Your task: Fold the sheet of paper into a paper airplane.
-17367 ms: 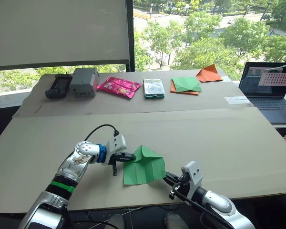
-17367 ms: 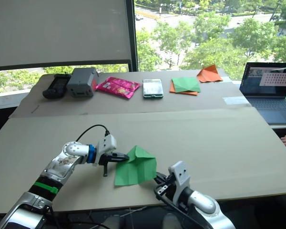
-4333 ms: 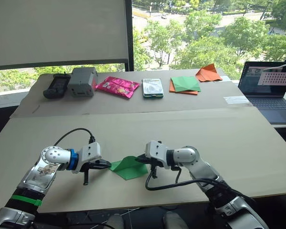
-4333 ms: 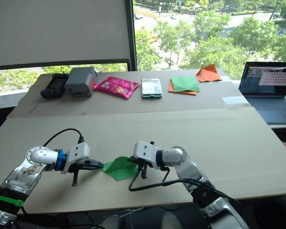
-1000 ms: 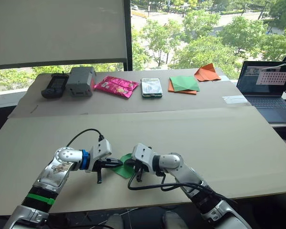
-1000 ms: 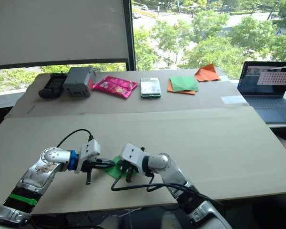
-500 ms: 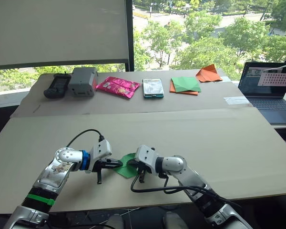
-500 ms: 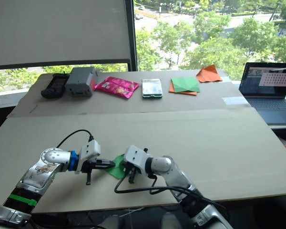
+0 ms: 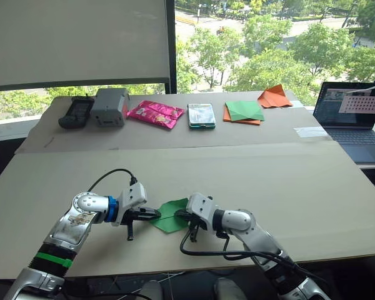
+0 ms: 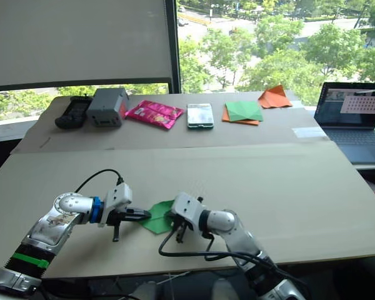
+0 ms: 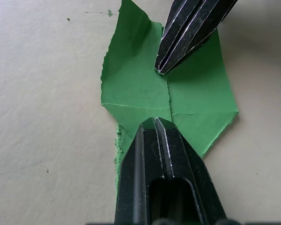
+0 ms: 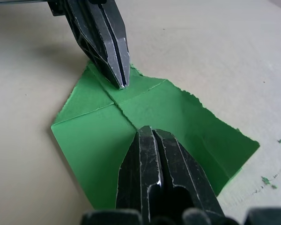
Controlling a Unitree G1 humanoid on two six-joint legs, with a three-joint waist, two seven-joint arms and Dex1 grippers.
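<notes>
We cannot see the near part of the sheet of paper [image 11: 178, 93] under the left gripper [image 11: 154, 121]. The right gripper [image 12: 152, 130] covers its middle. The laptop [image 9: 353, 119] runs off the picture's edge, its screen too small to read.

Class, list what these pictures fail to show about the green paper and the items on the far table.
- Green paper: its near end is hidden under the left gripper in the left wrist view.
- Folds underneath: hidden in all views, since it lies flat.
- Laptop: cut off by the head view's right edge.
- Pink packet: print too small to read.
</notes>
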